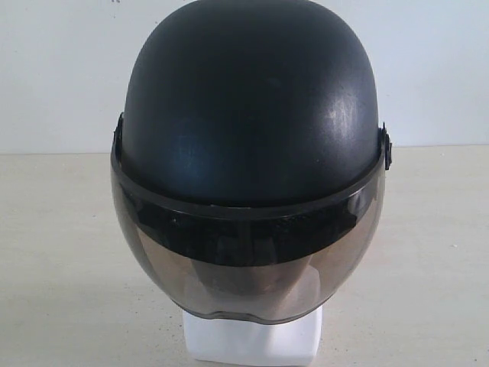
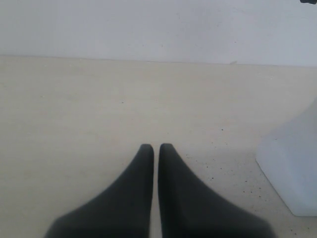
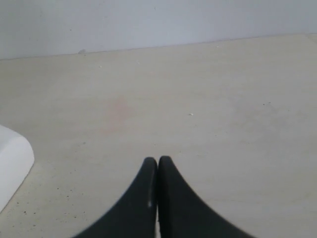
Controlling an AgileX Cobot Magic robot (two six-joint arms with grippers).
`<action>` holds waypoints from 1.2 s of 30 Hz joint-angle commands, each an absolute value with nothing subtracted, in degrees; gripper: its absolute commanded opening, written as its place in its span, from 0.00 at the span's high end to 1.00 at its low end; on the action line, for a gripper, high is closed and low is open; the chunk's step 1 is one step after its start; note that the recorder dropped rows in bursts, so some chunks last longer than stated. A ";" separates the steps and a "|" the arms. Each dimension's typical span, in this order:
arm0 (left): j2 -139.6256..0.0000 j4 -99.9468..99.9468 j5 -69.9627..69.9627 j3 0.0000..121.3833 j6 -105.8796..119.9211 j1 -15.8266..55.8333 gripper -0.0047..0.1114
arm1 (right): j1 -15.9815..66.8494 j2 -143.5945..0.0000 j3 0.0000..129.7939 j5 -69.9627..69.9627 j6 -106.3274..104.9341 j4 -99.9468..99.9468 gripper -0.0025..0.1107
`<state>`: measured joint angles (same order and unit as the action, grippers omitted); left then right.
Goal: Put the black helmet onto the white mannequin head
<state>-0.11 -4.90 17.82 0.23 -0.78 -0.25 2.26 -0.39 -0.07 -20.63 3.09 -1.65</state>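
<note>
Setting: You are working on a pale cream, faintly speckled table (image 1: pixel 61 252) that runs back to a plain white wall (image 1: pixel 61 69).
Left pincer: Your left gripper (image 2: pixel 155 147) has two dark tapered fingers. Its jaws are drawn together, with only a hairline slit between the tips, and it holds nothing. It hangs low over bare tabletop.
Beside left pincer: A squared white base (image 2: pixel 292 168) stands near the fingers, apart from them. Small dark specks dot the surface between the two.
Right pincer: Your right gripper (image 3: pixel 157 159) is closed tip to tip and empty, also low over the table.
Beside right pincer: A rounded white corner (image 3: pixel 12 158) of the same block shows at the edge of the right wrist view, well apart from the fingertips. A faint pinkish stain (image 3: pixel 116 114) marks the table further out.
Task object: The rounded matte black helmet (image 1: pixel 252 107) sits upright on top of the white mannequin head (image 1: pixel 252 340), facing the exterior camera.
Visor: The smoky brown see-through visor (image 1: pixel 252 267) hangs down from the black trim band, with a pivot at each side (image 1: pixel 387 145).
Head visibility: The visor covers the face, and you cannot make out the features through the tint. Only the blocky white foot shows below the visor's lower edge, resting on the table.
Contact: Neither pincer touches the helmet or the head.
</note>
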 commanded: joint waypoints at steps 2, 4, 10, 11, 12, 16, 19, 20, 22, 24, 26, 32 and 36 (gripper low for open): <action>0.00 -4.88 17.80 0.00 -0.49 0.07 0.92 | 2.31 0.00 0.00 -20.39 0.51 -0.94 0.98; 0.00 -4.88 17.80 0.00 -0.49 0.07 0.92 | 2.31 0.00 0.00 -20.26 0.51 -0.94 0.98; 0.00 -4.88 17.80 0.00 -0.49 0.07 0.92 | 2.31 0.00 0.00 -20.26 0.80 -0.94 0.98; 0.00 -4.88 17.80 0.00 -0.49 0.07 0.92 | 2.31 0.00 0.00 -20.26 0.92 -0.94 0.98; 0.00 -4.88 17.80 0.00 -0.49 0.07 0.92 | 2.31 0.00 0.00 -20.26 0.92 -0.94 0.98; 0.00 -4.88 17.80 0.00 -0.49 0.07 0.92 | 2.31 0.00 0.00 -20.26 0.92 -0.94 0.98; 0.00 -4.88 17.80 0.00 -0.49 0.07 0.92 | 2.31 0.00 0.00 -20.26 0.88 -0.94 0.98; 0.00 -4.88 17.80 0.00 -0.49 0.07 0.92 | 2.31 0.00 0.00 -20.26 0.88 -0.94 0.98; 0.00 -4.88 17.80 0.00 -0.49 0.07 0.92 | 2.31 0.00 0.00 -20.26 0.88 -0.94 0.98; 0.00 -4.88 17.80 0.00 -0.49 0.07 0.92 | 2.31 0.00 0.00 -20.26 1.12 -0.94 0.98; 0.00 -4.88 17.80 0.00 -0.49 0.07 0.92 | 2.31 0.00 0.00 -20.26 1.12 -0.94 0.98; 0.00 -4.88 17.80 0.00 -0.49 0.07 0.92 | 2.31 0.00 0.00 -20.16 1.13 -0.94 0.98; 0.00 -4.88 17.80 0.00 -0.49 0.07 0.92 | 2.31 0.00 0.00 -20.16 1.13 -0.94 0.98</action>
<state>-0.11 -4.90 17.82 0.23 -0.78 -0.25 2.26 -0.39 -0.07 -20.63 1.05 -1.53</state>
